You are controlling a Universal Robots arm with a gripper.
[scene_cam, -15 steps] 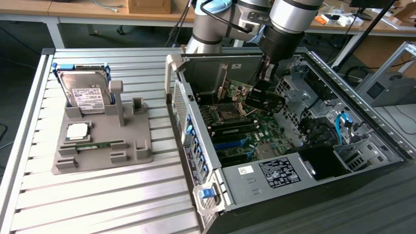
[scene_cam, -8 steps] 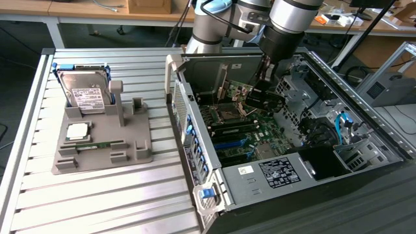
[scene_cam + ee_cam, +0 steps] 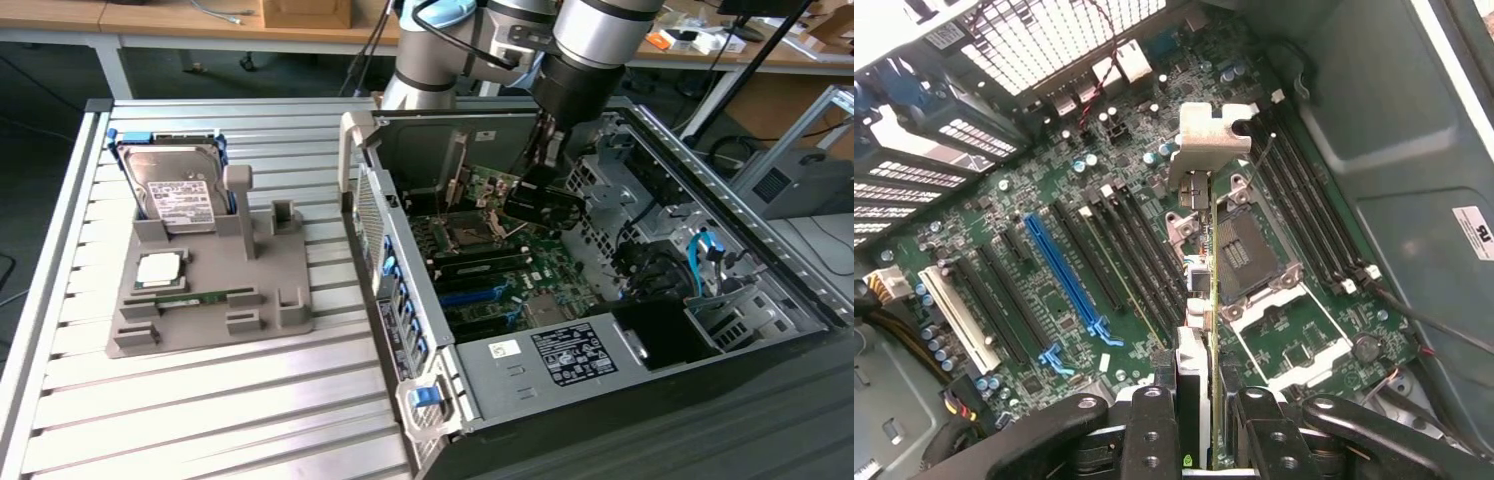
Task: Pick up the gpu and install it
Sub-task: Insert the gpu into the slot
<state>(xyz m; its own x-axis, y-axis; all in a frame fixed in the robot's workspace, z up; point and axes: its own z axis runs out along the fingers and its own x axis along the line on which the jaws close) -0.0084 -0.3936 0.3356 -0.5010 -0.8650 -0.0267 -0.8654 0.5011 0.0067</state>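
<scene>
Our gripper is clamped on the card, edge-on above the motherboard — we'd keep it upright, parallel to the long slots, pressing evenly.

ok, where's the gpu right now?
The gpu hangs in the jaws of the gripper, just right of the exterior view's middle, inside the open PC case, over the motherboard beside the CPU socket.

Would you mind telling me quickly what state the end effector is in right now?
The end effector is closed on the gpu, holding it edge-on above the motherboard.
</scene>
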